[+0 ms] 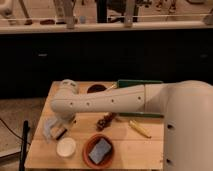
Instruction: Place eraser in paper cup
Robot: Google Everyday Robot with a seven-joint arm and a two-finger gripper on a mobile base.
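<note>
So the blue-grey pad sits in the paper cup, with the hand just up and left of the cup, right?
Not quite. The camera view shows the blue-grey pad lying in the reddish-brown dish beside the paper cup, not in the cup. The hand is indeed just up and left of the cup.

Dim warm light (gripper (52, 128) in shadow, lower left)

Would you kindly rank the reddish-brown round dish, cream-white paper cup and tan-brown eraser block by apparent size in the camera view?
reddish-brown round dish
cream-white paper cup
tan-brown eraser block, beside the gripper at lower left
</note>
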